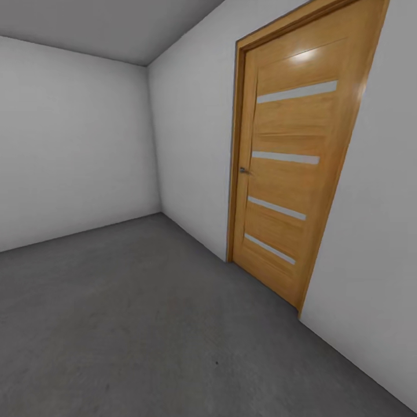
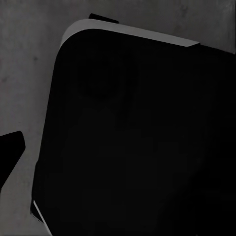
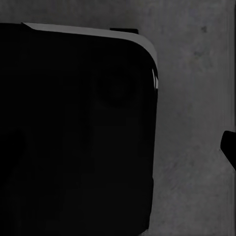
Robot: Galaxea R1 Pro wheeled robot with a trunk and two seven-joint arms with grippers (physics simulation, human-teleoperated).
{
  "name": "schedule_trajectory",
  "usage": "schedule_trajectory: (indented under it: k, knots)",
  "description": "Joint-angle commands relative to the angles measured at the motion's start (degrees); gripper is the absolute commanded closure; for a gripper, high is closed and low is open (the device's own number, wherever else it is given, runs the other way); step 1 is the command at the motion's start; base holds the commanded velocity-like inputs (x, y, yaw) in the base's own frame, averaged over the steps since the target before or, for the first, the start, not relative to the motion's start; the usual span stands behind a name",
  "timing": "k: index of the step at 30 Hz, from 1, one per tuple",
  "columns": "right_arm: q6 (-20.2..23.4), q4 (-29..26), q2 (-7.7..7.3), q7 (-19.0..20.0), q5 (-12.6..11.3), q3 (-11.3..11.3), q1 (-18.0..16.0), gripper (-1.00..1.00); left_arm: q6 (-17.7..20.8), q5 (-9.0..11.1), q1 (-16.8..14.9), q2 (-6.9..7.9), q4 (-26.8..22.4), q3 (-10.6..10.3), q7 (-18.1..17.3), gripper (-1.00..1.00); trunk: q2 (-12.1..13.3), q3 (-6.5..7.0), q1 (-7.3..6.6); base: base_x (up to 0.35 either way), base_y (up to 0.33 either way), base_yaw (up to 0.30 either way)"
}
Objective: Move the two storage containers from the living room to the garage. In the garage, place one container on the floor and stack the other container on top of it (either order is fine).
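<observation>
The two storage containers are out of view. The head view looks into a bare garage corner with plain white-grey walls and a dark grey concrete floor. Both wrist views look down at that same speckled floor. A large black rounded body of the robot covers most of each wrist view. A dark fingertip pokes in at one edge of the left wrist view, and another dark fingertip at an edge of the right wrist view. Nothing shows between the fingers.
A wooden door with horizontal pale slats and a small metal handle stands shut in the right wall. The walls meet in a corner ahead to the left. Open concrete floor stretches in front of the door.
</observation>
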Motion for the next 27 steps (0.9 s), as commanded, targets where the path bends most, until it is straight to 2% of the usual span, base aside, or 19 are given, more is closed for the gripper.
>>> schedule_trajectory:
  k: [1,27]
  knots:
    - [-0.15,0.01,-0.03,-0.08,0.11,0.07,-0.01,-1.0,-0.14,0.25,-0.01,-0.03,0.0,0.13,0.01,-1.0,-0.02,-0.04,0.03,0.322,0.0,0.0]
    - [-0.23,0.04,-0.16,-0.26,-0.36,-0.04,-0.01,-1.0,-0.1,0.25,-0.01,-0.05,0.0,0.06,0.02,-1.0,-0.02,-0.04,0.03,0.322,0.0,0.0]
